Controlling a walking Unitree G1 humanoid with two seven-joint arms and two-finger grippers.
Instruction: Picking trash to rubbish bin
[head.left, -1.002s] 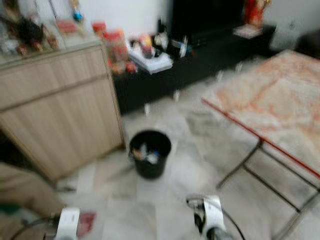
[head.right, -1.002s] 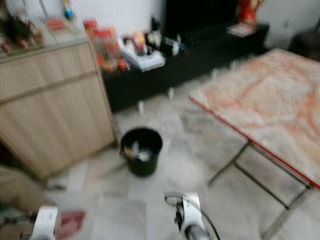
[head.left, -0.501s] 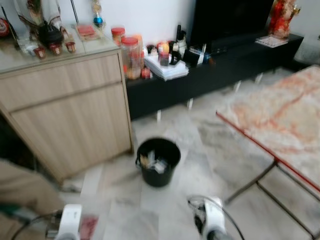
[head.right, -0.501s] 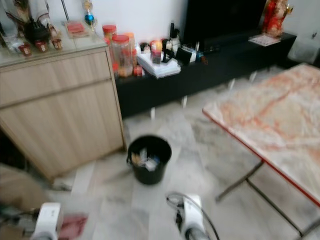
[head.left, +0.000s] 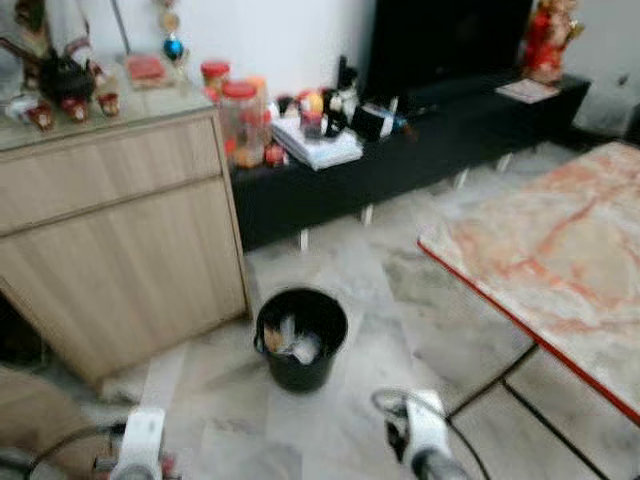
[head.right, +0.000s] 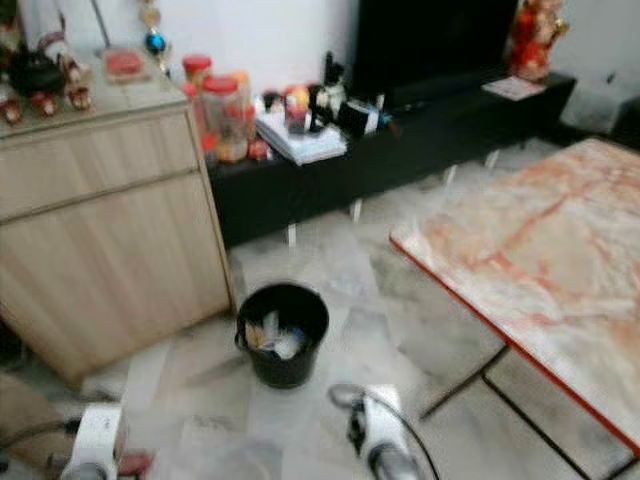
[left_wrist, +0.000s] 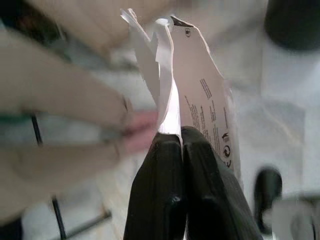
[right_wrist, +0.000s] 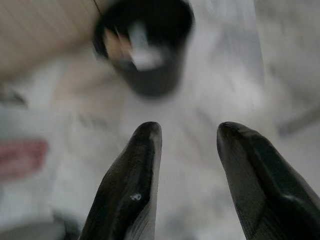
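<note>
White paper wrapper (left_wrist: 197, 95) is pinched in the closed jaws of the left gripper (left_wrist: 181, 137), low by the floor. The bin (head.left: 300, 338) stands ahead, well apart, already holding trash. Right gripper (right_wrist: 187, 132) is wide, empty. The drop remains.

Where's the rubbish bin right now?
The black rubbish bin stands on the floor ahead, centre-left in the eye views, just right of the wooden cabinet and left of the marble-top table.

I log a glossy black plastic bin (head.left: 300, 340), pale wood-grain cabinet (head.left: 120, 240), polished marble-look floor (head.left: 350, 270), and a thin printed paper wrapper (left_wrist: 200, 95).
</note>
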